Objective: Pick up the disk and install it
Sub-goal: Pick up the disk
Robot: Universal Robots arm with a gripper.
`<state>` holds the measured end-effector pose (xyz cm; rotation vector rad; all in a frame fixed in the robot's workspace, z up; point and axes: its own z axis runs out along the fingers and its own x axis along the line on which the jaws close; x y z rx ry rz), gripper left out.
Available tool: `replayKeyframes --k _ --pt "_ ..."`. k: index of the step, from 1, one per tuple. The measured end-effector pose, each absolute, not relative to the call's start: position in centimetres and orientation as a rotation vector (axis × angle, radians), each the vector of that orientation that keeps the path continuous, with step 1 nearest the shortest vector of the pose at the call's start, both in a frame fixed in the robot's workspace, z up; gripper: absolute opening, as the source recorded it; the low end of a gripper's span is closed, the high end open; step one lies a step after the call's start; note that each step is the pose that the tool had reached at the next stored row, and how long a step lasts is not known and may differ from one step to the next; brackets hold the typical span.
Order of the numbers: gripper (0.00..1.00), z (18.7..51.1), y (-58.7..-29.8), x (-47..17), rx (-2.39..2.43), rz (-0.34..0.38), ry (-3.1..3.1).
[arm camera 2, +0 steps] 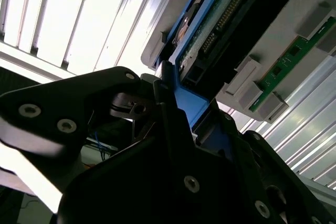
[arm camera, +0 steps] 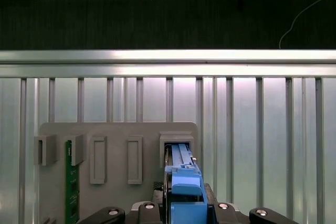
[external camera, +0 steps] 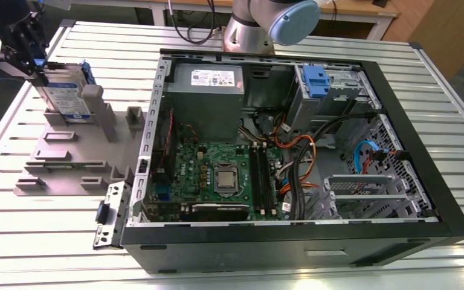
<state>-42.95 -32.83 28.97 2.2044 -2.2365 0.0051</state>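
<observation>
Blue-framed flat rectangular silver disk (external camera: 65,95) stands just beneath the black claw (arm camera: 181,205), clamped by its frame; stiff, weighty, shock-sensitive, best held by the frame edges.

disk (external camera: 64,99) 1 | computer case (external camera: 256,248) 1 | holder plate (external camera: 70,166) 1 | power supply (external camera: 208,99) 1

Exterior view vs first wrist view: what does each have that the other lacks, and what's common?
Exterior view: the open PC case, its motherboard and power supply, plus the arm. First wrist view: a green board standing on the fixture, and the dark floor past the table edge. Shared: the disk upright in the grey fixture, the gripper at its top, and the slatted table.
</observation>
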Motion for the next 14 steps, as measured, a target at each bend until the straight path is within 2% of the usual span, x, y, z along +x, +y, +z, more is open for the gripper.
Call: replayKeyframes --k 14 --pt "0.36 28.98 -32.83 -42.95 2.204 0.006 -2.236"
